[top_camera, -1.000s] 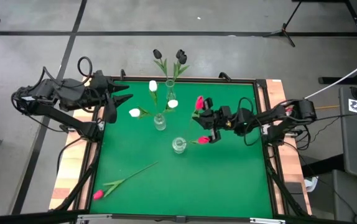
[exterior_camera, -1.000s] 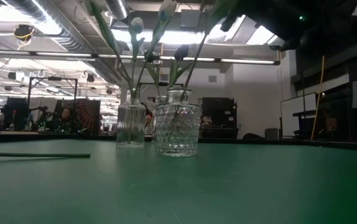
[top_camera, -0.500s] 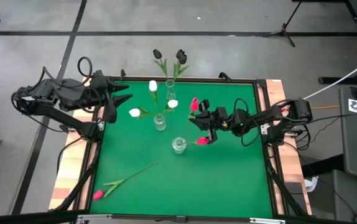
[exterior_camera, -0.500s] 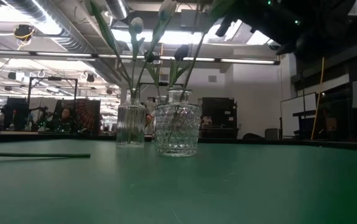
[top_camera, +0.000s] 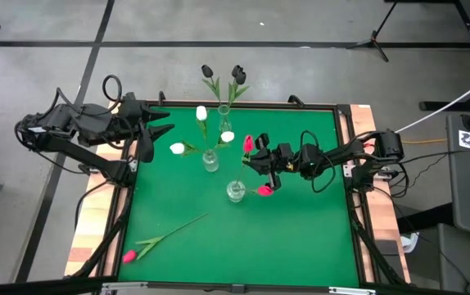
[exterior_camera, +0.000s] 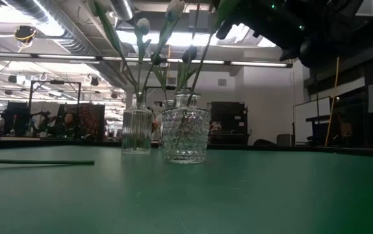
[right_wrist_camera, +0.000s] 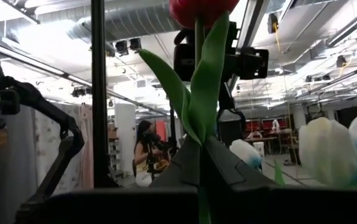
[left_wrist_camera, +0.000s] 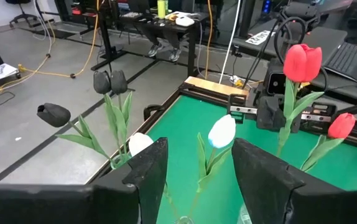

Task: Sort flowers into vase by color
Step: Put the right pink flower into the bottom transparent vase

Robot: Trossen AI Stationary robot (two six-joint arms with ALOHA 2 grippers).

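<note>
The right gripper (top_camera: 261, 160) pinches a pink-red tulip (top_camera: 248, 142) just beside the round vase (top_camera: 235, 191); the left gripper (top_camera: 163, 121), jaws spread, waits well away from that vase

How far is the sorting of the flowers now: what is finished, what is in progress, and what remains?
Done: the black tulips and the white tulips stand in separate vases, and one pink-red tulip leans out of the round glass vase. In hand: the right tool holds a second pink-red tulip upright above the mat, near that vase. Left: one pink-red tulip lying on the mat. The left tool waits at the table's edge.
</note>
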